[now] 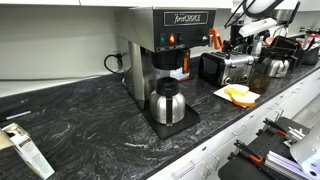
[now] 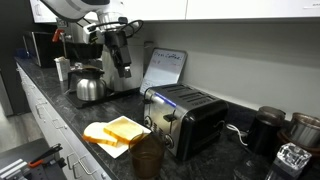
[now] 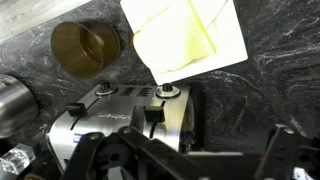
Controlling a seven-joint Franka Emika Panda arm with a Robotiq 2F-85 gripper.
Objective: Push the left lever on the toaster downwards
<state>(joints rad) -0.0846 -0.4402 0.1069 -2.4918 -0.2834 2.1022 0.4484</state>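
Dark marbled countertop [image 2: 58, 118] supports the toaster [image 2: 185, 120]; the gripper [image 2: 124, 70] hangs clear of it, jaws spread, grasping nothing.

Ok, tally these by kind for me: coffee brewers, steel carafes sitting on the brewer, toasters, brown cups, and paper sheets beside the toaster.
Tall black-and-steel coffee brewer: 1
Round steel carafe on it: 1
Small black toaster with silver face: 1
Translucent brown cup: 1
White paper sheet holding yellow pieces: 1
Total: 5
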